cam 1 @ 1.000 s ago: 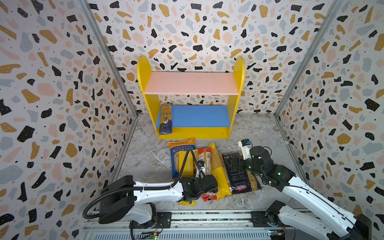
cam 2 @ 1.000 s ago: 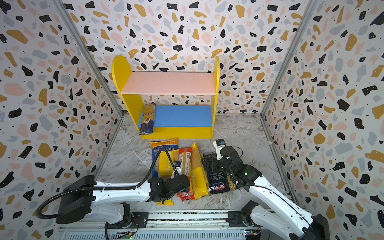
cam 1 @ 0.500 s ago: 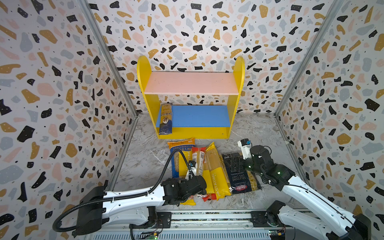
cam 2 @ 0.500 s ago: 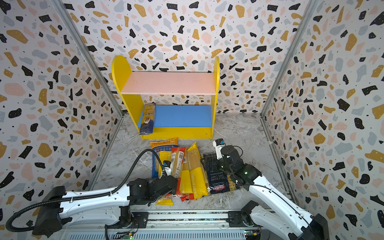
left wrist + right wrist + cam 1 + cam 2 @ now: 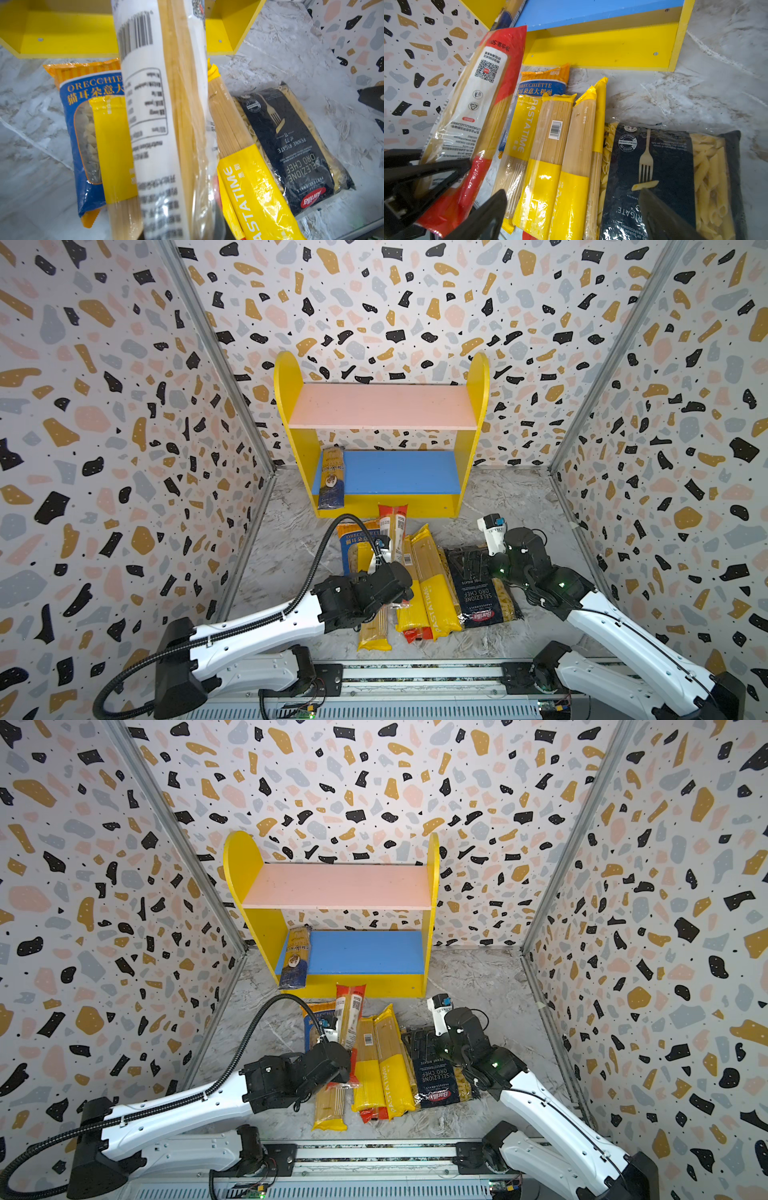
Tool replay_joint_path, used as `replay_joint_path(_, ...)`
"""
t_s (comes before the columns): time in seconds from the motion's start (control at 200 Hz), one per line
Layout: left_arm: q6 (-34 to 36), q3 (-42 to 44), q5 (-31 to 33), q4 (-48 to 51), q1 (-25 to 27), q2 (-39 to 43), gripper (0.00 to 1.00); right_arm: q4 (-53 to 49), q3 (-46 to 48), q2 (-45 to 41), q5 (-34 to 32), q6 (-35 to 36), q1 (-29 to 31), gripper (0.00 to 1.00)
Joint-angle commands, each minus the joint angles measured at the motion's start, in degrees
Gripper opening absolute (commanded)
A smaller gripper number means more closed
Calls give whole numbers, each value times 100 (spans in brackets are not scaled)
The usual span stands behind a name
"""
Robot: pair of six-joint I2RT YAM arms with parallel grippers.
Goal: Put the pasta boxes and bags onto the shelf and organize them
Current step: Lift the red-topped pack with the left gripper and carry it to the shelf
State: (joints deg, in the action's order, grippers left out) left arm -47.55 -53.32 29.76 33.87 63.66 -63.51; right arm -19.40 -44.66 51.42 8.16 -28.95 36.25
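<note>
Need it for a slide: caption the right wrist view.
Left jaws hold the red pack tilted; yellow packs and the Barilla bag lie before the shelf.

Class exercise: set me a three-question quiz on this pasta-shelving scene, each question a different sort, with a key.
1. True or false: the pink upper board holds a pack.
2. The left hand grips which? A a yellow pack; B the red spaghetti pack; C a navy bag.
3. Fill in: the dark blue spaghetti pack rests on the ____ lower board.
Key: 1 false; 2 B; 3 blue.
</note>
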Motion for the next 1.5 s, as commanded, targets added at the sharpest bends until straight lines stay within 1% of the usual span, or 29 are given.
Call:
replay_joint_path(0.0,535,-574,478,-337,-160,-83,1,-109,-241,-141,95,108,-109,99)
replay_joint_path(0.11,745,-846,476,-231,-459,-238,0,-114,-253,-150,192,122,-202,99)
replay_joint_path(0.275,1247,-1135,298,-275,-1208,-367,0,-82,-302,-115,349,161,-341,99)
replay_joint_path(0.405,1656,-1494,242,-292,-1746,-667,0,-52,-365,-50,475,207,-471,99)
replay_joint_path(0.586,2209,-2059,232,-396,-2226,-1322,0,-10,-400,46,730,275,-731,99)
replay_joint_path(0.776,2528,-2403,118,-625,-2759,-1819,0,55,-379,66,1056,316,-1020,99)
replay_joint_path(1.036,2864,-2730,58,-892,-3272,-2342,0,189,-323,175,1355,342,-1188,99)
replay_joint_path(1.316,3162,-3123,-4,-1031,-3633,-2813,0,248,-367,407,1558,416,-1399,99)
replay_joint_path(1.497,3346,-3548,-127,-1097,-3834,-3159,0,288,-393,499,1632,441,-1485,99)
